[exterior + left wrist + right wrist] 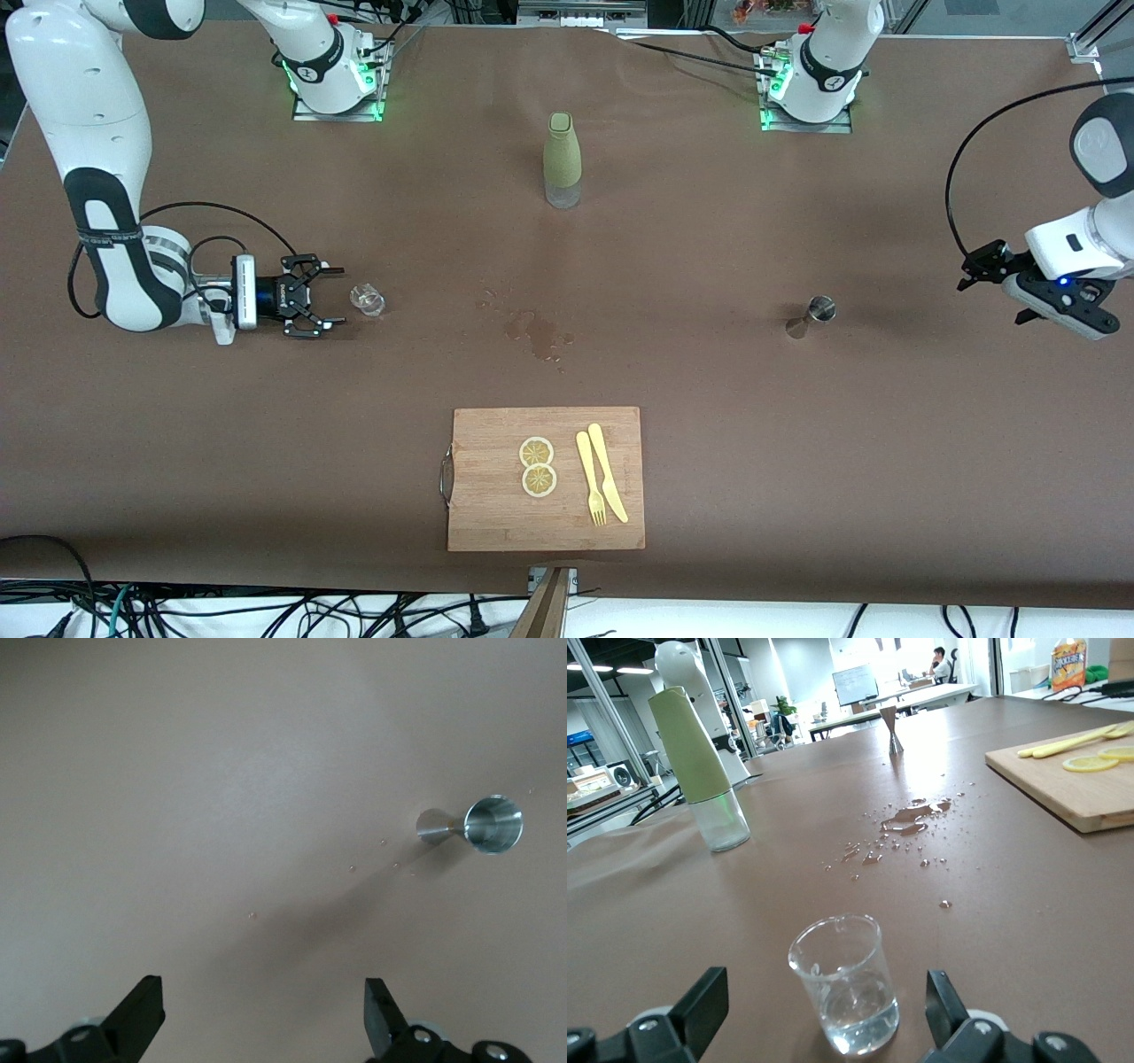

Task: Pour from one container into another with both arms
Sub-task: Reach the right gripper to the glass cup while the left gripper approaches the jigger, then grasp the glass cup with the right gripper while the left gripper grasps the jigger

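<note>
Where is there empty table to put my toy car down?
Bare brown tabletop lies between the wooden cutting board and the small steel jigger. More lies between the board and the small clear glass. Avoid the middle: a wet spill sits between the board and the green-sleeved bottle.

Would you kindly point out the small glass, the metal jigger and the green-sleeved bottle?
small glass point(846, 988), right wrist view, on its clear side wall.
metal jigger point(493, 824), left wrist view, inside its open cup.
green-sleeved bottle point(562, 151), front view, on the green sleeve.
</note>
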{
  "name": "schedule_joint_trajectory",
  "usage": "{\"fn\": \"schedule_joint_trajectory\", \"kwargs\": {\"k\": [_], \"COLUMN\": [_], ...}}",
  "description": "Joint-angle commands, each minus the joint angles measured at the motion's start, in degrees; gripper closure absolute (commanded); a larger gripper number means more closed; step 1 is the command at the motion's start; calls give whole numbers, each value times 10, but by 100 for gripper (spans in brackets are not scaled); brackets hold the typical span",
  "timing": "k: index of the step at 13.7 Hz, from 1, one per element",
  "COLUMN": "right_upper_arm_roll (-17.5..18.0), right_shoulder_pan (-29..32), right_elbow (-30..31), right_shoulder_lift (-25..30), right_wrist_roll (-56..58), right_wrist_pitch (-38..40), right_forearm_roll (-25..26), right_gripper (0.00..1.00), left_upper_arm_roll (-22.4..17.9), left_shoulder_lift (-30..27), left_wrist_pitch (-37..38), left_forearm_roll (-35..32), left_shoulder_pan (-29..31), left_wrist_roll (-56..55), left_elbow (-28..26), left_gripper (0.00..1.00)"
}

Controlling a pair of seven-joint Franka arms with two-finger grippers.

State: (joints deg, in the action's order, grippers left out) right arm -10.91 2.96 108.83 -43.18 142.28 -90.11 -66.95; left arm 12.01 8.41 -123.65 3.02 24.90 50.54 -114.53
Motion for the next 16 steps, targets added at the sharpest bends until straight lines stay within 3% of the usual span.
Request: {"fn": "schedule_joint_trajectory", "kwargs": {"k": [1, 8, 12, 16], "right_upper_arm_roll": [7, 24, 27, 27], "right_shoulder_pan": [2, -7, -10, -11], "right_elbow": [-22, -23, -24, -25], "right_shoulder_lift": [-27, -45, -53, -60], "right_wrist_roll": [21, 39, 39, 39], "right_wrist_pitch": [0, -8, -11, -9], "right_forearm_roll": [-14, -35, -38, -38], "right_gripper": [1, 3, 9, 20], "left_upper_arm_roll": [3, -25, -25, -25], "left_shoulder_lift": [45, 154, 184, 212], "left_wrist_pitch": [-39, -74, -65, -41], "left_forearm_roll": [51, 276, 382, 468], "left_shoulder_pan": [20, 32, 18, 0], "left_wrist_roll": [127, 533, 778, 945], "left_elbow": [3, -3, -5, -10], "left_gripper": [0, 0, 0, 0]}}
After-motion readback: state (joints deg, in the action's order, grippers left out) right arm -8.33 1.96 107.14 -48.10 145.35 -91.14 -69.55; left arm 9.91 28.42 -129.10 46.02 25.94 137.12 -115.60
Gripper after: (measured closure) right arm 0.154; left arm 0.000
